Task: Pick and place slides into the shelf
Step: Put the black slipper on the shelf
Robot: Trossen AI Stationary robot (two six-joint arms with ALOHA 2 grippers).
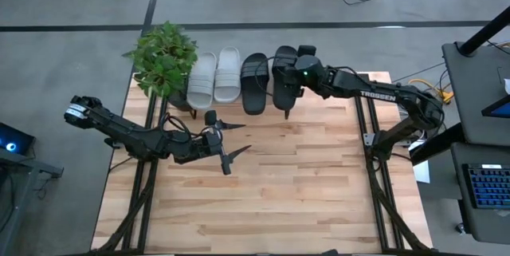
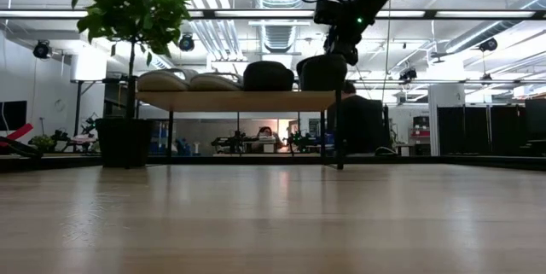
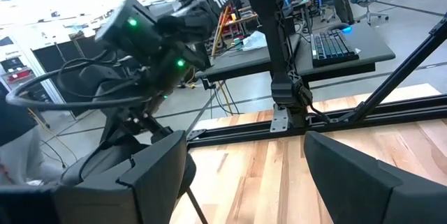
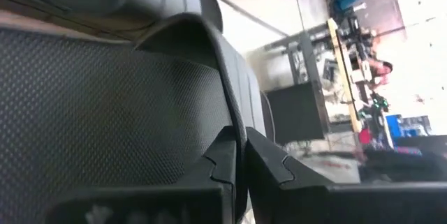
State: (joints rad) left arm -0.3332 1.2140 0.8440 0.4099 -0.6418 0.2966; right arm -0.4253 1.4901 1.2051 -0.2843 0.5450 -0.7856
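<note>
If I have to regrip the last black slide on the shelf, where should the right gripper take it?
Probably by the strap edge, where the right gripper is already shut on the rightmost black slide. The strap arches above the sole, giving a thin lip, as the right wrist view shows. Come from above at the shelf's right end; the neighbouring black slide crowds the other side. The left gripper waits open over the table.

Two grey slides (image 1: pixel 215 79), two black slides (image 1: pixel 269 80)

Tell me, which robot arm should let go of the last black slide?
Right. The right gripper is shut on the black slide atop the shelf; the left gripper hangs open over the table, away.
</note>
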